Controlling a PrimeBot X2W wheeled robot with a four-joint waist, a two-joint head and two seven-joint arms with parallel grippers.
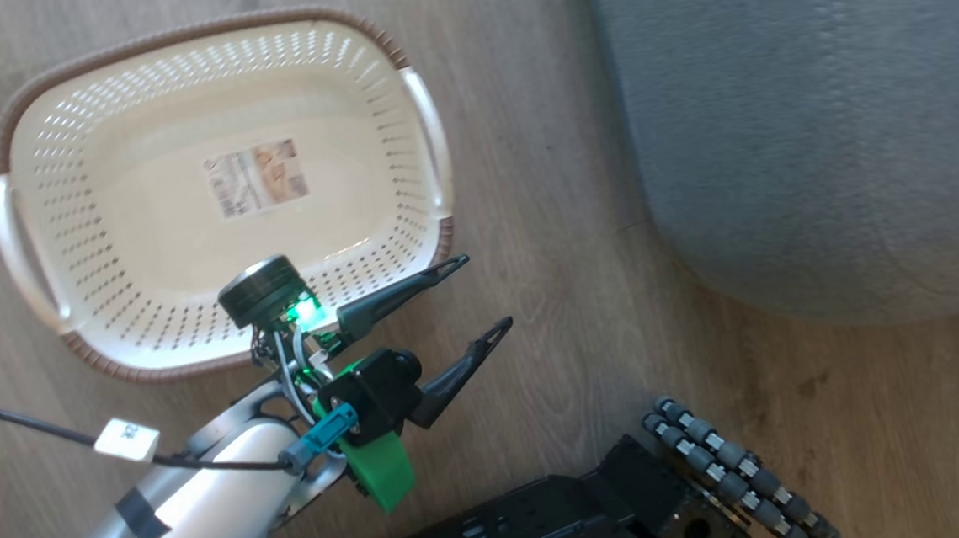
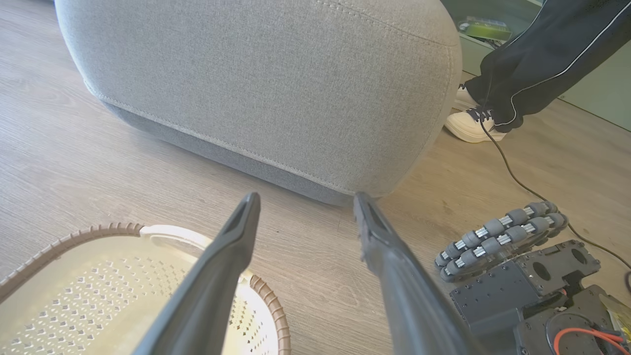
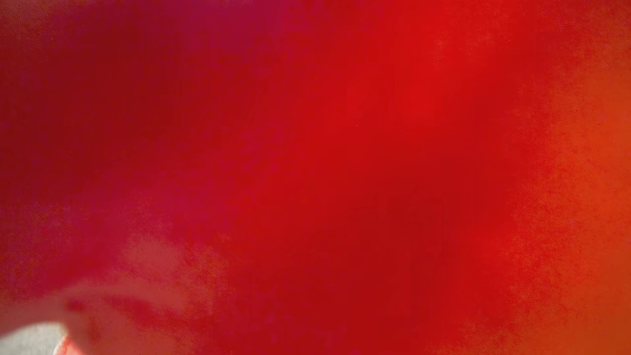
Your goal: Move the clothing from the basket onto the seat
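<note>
Left gripper (image 1: 487, 290) wide beside basket (image 1: 176, 30); right gripper closed, red clothing (image 3: 345, 148) close against it.

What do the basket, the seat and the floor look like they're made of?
The basket: glossy cream plastic, moulded with rows of holes; its brown rim looks woven, probably moulded too. The seat: matte grey woven fabric, stitched seams, likely padded. The floor: wood-look planks with visible grain; wood or laminate, unclear.

The left gripper (image 2: 306, 197) holds its fingers spread wide over the wood floor (image 2: 74, 167), between the basket (image 2: 88, 296) (brown rim, perforated wall) and the grey seat (image 2: 276, 84). A person's white shoe (image 2: 466, 129) stands beside the seat.
</note>
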